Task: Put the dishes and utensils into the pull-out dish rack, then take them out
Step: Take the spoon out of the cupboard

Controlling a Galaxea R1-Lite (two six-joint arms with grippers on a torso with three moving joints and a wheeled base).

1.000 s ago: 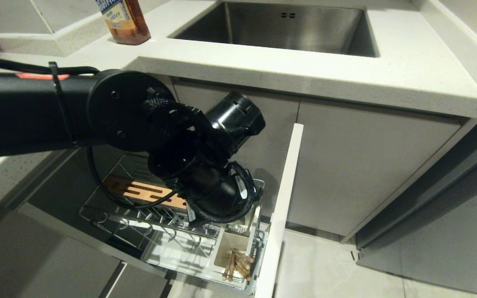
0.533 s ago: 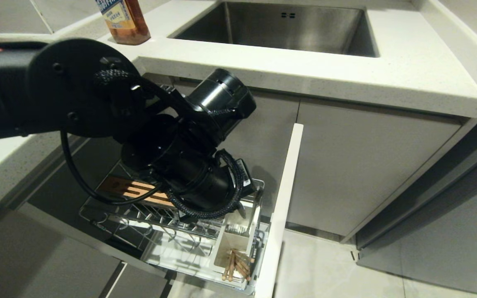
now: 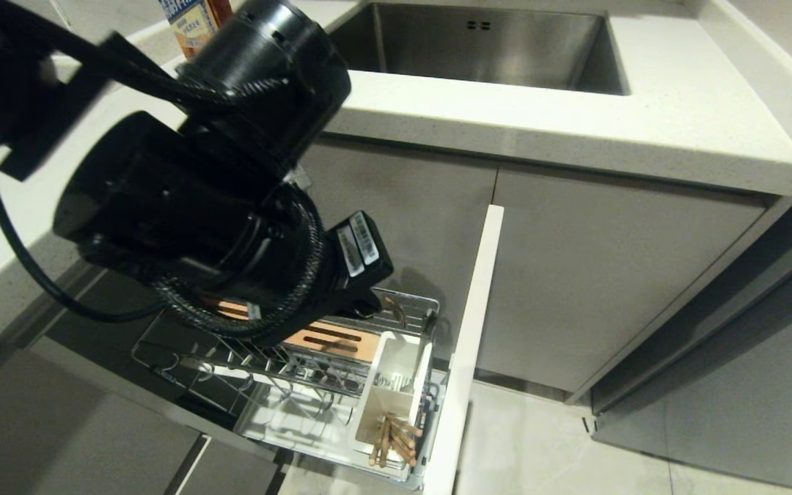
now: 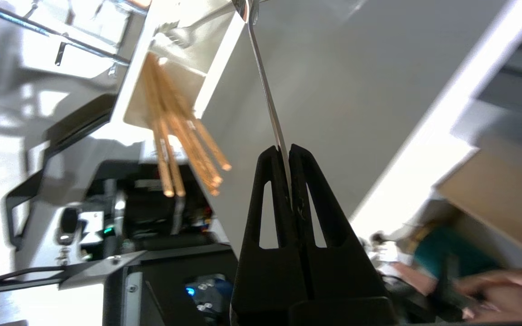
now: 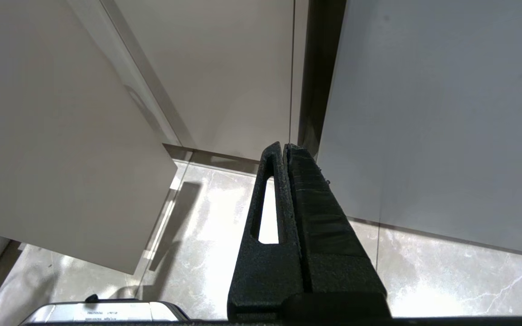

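Pale speckled table [image 3: 575, 117] with a steel sink [image 3: 478, 41] set into it runs over grey cabinet fronts, and the pull-out dish rack [image 3: 300, 371] is drawn out below, its tall pale front [image 3: 468, 344] at the right. A bottle of brown liquid [image 3: 193, 20] is partly seen behind the left arm [image 3: 183, 199], which is raised over the rack, bent at the wrist and angled down toward the rack's right end. The left gripper [image 4: 289, 156] is seen in the wrist view with its fingers [image 4: 270, 190] pressed together on the thin handle of the metal spoon [image 4: 265, 86]. The spoon's long axis runs straight out from the fingertips, its far end near the utensil holder [image 3: 396, 392]. In the holder's nearer compartment the wooden chopsticks [image 3: 390, 440] are stood tilted, their ends sticking out over the rim. A slotted wooden strip [image 3: 331, 340] is laid along the rack's far side. The right gripper [image 5: 286, 154] is hung beside the cabinets over the tiled floor [image 5: 424, 271], its fingers closed on nothing.
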